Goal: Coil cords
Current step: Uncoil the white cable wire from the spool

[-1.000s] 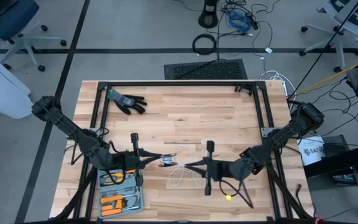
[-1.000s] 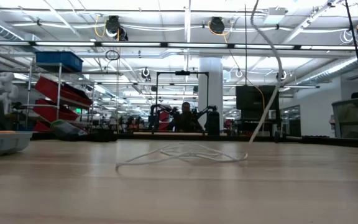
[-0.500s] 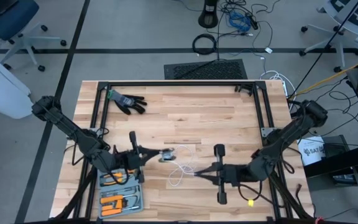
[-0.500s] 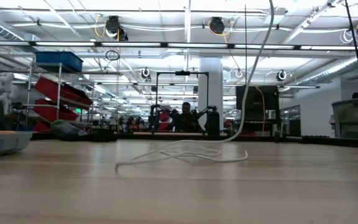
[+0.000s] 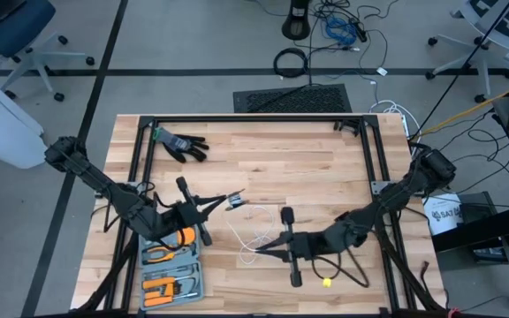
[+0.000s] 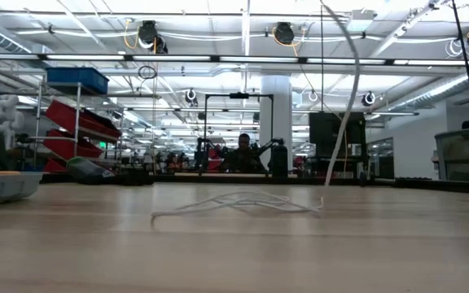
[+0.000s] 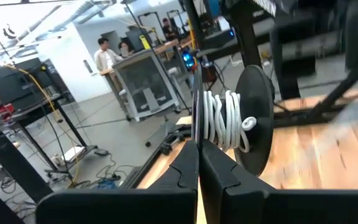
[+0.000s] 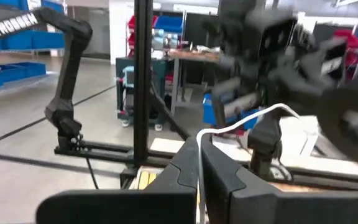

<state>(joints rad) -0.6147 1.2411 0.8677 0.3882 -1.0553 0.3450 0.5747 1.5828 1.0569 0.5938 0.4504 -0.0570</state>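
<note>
- Left gripper: jaws pressed together on the edge of a black spool. Several turns of white cord are wound on its hub. In the high view this gripper sits left of centre with the spool at its tip.
- Right gripper: jaws pressed together, pinching the cord, which rises from between the fingers and arcs away. In the high view this gripper lies toward the near edge, right of the left one.
- Cord location: part wound on the spool, part held by the right gripper, the rest in loose loops on the table between the two grippers.
- Handling, judged: the cord appears very light, limp and thin. It should bend freely and hold no shape, so slack may tangle or slide off the hub. A pinch grip close to the spool looks best for guiding each turn. The spool seems rigid and is best held at its rim.
- View differences: only the left wrist view shows the wound turns. The low view shows the loops lying flat and one strand climbing out of frame, but no gripper.
- Farther off: a black glove lies at the far left of the table, well apart. An orange-handled tool tray sits under the left arm.
</note>
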